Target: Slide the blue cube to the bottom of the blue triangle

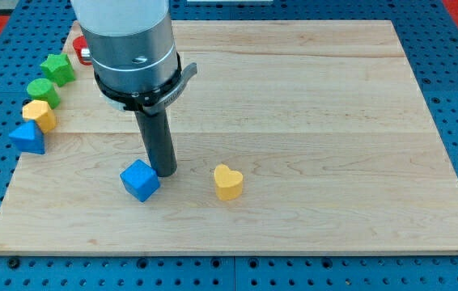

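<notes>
Blue cube [140, 179] sits touching my tip [165, 173], on its left.

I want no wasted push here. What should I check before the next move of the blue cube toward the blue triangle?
1. My tip touches the blue cube: ok, at its upper right side.
2. Push side suits a leftward slide: ok.
3. Path to the blue triangle free of blocks: ok.
4. Spot below the triangle on the board: ok, but near the left edge.
5. Yellow heart out of the way: ok, on the right.
6. Cube already in place: not ok.
</notes>
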`<move>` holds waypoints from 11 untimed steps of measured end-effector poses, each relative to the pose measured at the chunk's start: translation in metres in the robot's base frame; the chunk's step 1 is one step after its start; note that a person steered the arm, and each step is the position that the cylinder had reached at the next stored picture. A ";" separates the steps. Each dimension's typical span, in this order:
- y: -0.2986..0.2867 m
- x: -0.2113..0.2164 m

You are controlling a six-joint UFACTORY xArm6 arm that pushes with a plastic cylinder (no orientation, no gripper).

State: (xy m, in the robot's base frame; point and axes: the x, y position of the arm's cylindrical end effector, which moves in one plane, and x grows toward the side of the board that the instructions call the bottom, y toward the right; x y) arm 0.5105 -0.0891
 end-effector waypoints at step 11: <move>-0.071 -0.022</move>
